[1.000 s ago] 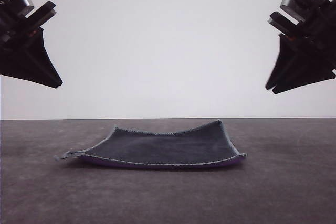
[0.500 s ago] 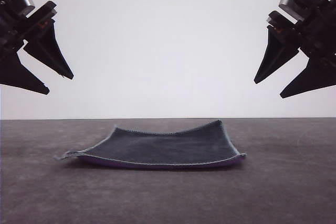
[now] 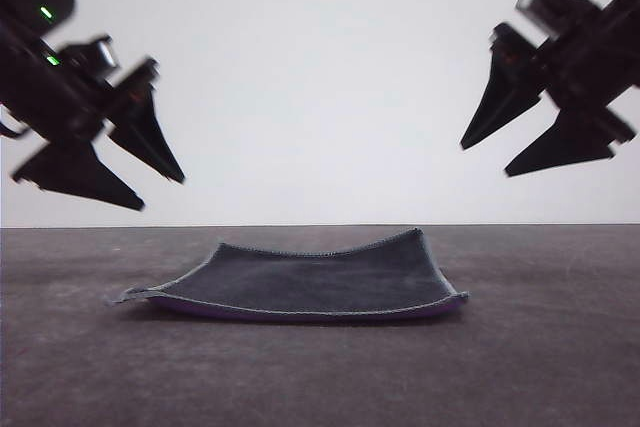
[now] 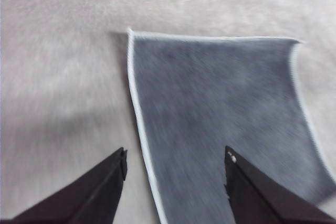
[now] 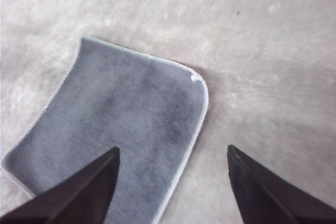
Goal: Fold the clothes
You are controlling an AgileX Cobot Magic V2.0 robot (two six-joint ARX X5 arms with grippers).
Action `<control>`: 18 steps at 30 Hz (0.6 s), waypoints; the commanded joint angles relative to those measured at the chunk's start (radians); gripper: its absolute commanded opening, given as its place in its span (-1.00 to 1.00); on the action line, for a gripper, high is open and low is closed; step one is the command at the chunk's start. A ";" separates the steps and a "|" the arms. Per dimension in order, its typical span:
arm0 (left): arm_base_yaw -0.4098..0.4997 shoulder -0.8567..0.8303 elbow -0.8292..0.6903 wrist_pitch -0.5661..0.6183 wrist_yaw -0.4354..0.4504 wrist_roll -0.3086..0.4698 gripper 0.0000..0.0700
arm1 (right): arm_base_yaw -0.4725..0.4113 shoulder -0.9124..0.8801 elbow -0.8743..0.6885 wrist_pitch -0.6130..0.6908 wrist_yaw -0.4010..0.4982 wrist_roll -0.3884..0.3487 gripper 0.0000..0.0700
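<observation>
The clothes point(image 3: 310, 282) are one small square cloth lying flat on the table, dark grey face up, with a purple strip showing along its near edge. Its corners curl up slightly. My left gripper point(image 3: 160, 192) hangs open in the air above and to the left of it, apart from it. My right gripper point(image 3: 485, 159) hangs open above and to the right, also apart. The left wrist view has the cloth point(image 4: 220, 114) beyond the open fingers point(image 4: 100, 187). Seen from the right wrist, the cloth point(image 5: 121, 129) lies beyond spread fingertips point(image 5: 84, 187).
The dark grey table point(image 3: 540, 347) spreads out around the cloth on all sides. A plain white wall point(image 3: 320, 77) stands behind it.
Both grippers went from shut to open. Both arms have moved inward toward the cloth; the left one has also dropped a little. The cloth has not moved.
</observation>
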 commanded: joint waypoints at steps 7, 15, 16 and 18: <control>-0.012 0.244 0.225 -0.011 0.011 0.072 0.02 | 0.003 0.259 0.179 0.016 -0.049 -0.001 0.18; -0.015 0.449 0.403 -0.039 0.012 0.100 0.01 | 0.010 0.465 0.336 0.014 -0.091 -0.009 0.18; -0.016 0.470 0.420 -0.039 0.014 0.104 0.01 | 0.013 0.483 0.349 0.013 -0.093 -0.010 0.18; -0.018 0.501 0.446 -0.037 0.014 0.115 0.01 | 0.016 0.514 0.368 0.014 -0.107 -0.010 0.18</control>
